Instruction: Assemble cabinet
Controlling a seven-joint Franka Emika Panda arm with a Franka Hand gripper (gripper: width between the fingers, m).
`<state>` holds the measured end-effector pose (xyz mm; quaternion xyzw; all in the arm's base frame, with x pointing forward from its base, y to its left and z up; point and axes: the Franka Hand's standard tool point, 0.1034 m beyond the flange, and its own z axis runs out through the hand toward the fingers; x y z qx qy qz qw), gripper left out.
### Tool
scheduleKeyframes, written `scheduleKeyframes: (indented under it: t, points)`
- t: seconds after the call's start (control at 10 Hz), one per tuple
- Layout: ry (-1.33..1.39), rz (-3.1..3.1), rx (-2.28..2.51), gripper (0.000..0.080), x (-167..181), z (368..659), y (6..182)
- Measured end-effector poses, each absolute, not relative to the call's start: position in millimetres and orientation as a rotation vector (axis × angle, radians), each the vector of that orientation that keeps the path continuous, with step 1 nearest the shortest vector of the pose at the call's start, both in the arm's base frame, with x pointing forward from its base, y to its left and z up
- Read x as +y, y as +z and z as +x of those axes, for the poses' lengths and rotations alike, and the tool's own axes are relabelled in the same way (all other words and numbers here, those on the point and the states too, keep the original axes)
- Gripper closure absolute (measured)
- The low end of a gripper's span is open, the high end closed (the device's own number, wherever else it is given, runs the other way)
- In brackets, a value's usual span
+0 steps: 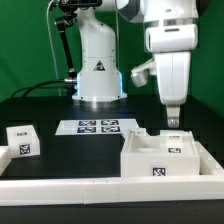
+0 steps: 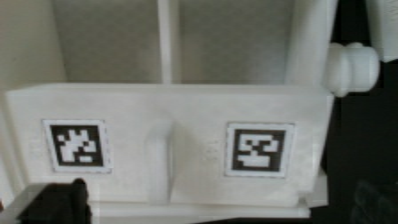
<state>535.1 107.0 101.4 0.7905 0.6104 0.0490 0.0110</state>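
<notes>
White plastic cabinet [image 1: 165, 160] is lying on the dark table [image 1: 40, 110] at the exterior view's right, a tagged block [image 1: 160, 145] perhaps sitting inside. The gripper [image 1: 172, 121] is hovering just above, its finger spacing unclear.

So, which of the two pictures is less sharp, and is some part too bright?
The wrist view is the softer one: the tag edges on the cabinet are blurred. The exterior view is sharper; there the white arm base is very bright against the dark table, with a bluish glow at its foot.
</notes>
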Motion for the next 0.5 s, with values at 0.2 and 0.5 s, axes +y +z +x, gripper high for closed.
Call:
scheduleKeyframes:
  t: [0.2, 0.5]
  points:
    - [0.154, 2.483, 1.862, 0.0004, 114, 502, 111.7]
    - [0.041, 2.341, 2.075, 0.0003, 115, 470, 104.5]
